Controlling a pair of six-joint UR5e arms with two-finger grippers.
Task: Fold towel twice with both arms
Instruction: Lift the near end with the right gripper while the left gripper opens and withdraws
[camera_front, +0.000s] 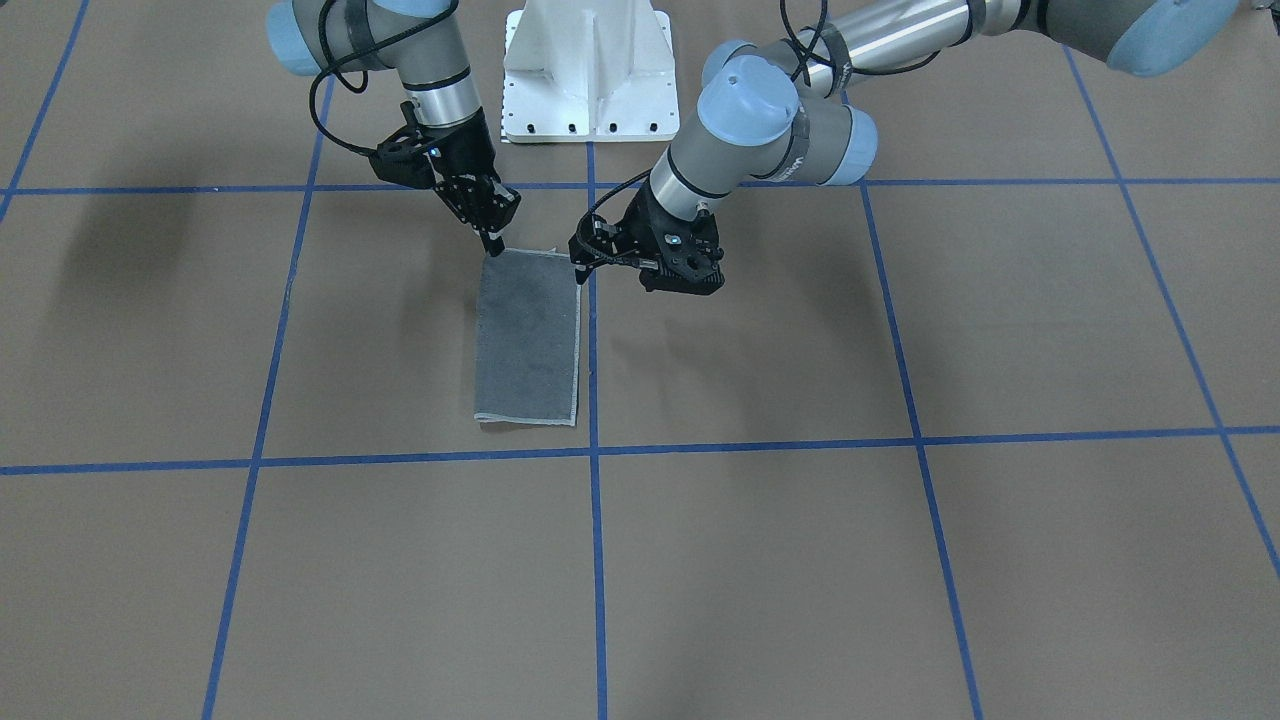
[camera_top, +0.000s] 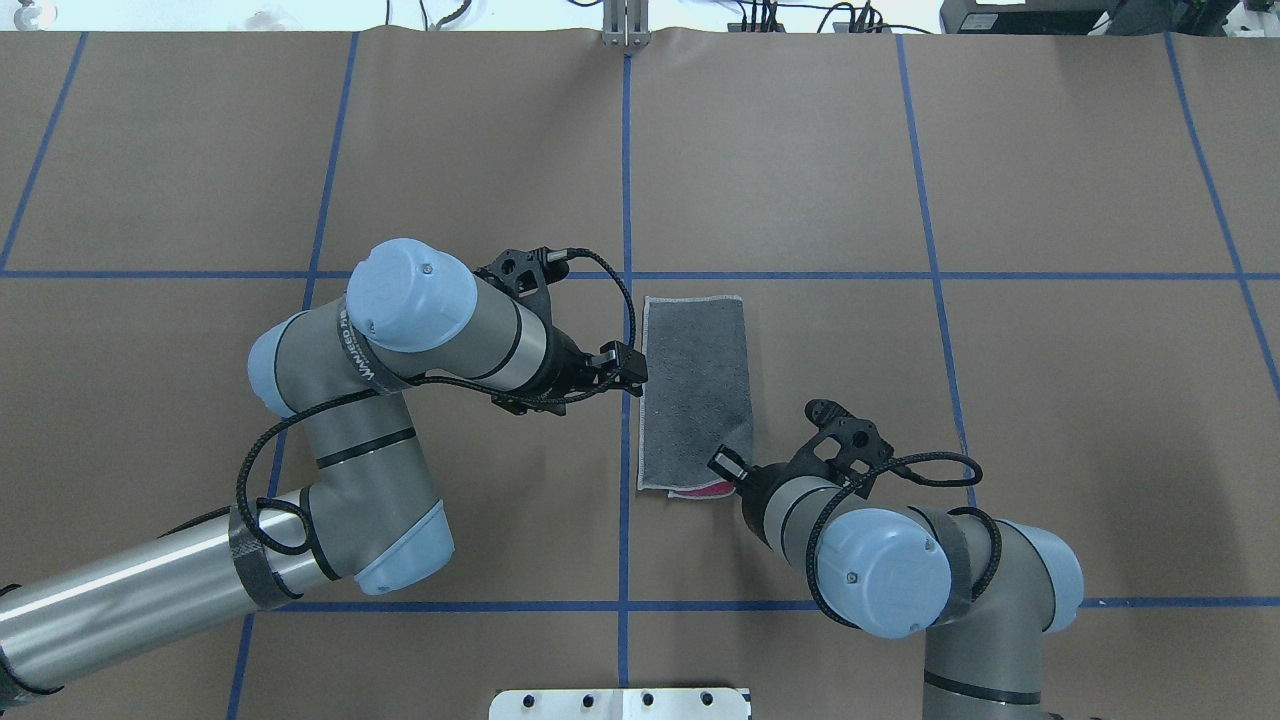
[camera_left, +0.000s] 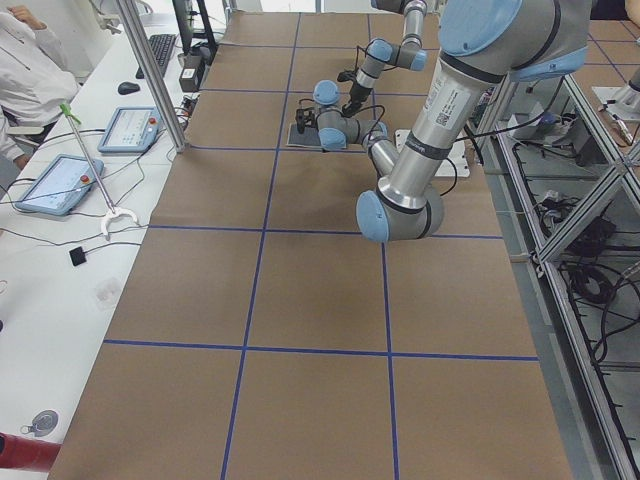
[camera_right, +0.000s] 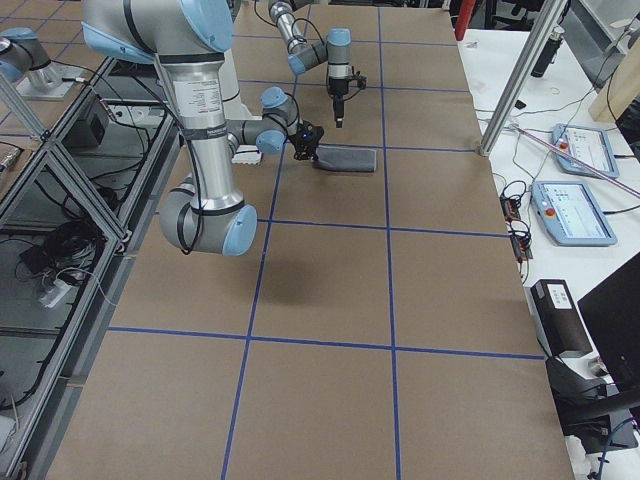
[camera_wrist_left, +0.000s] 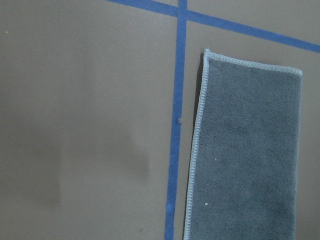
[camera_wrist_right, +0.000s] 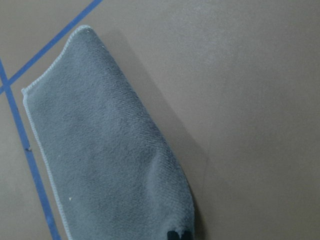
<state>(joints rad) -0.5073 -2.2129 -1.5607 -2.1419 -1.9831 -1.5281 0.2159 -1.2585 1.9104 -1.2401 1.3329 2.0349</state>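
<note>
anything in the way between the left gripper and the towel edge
Nothing visible. The left gripper hangs just beside the towel, at its long stitched edge, with only bare table paper and a blue tape line between them.

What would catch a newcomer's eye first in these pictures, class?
A dark grey towel, folded into a narrow strip, lies beside a blue tape line. The right gripper pinches the corner nearest the robot, where the pink underside peeks out. The left gripper is beside the opposite long edge.
</note>
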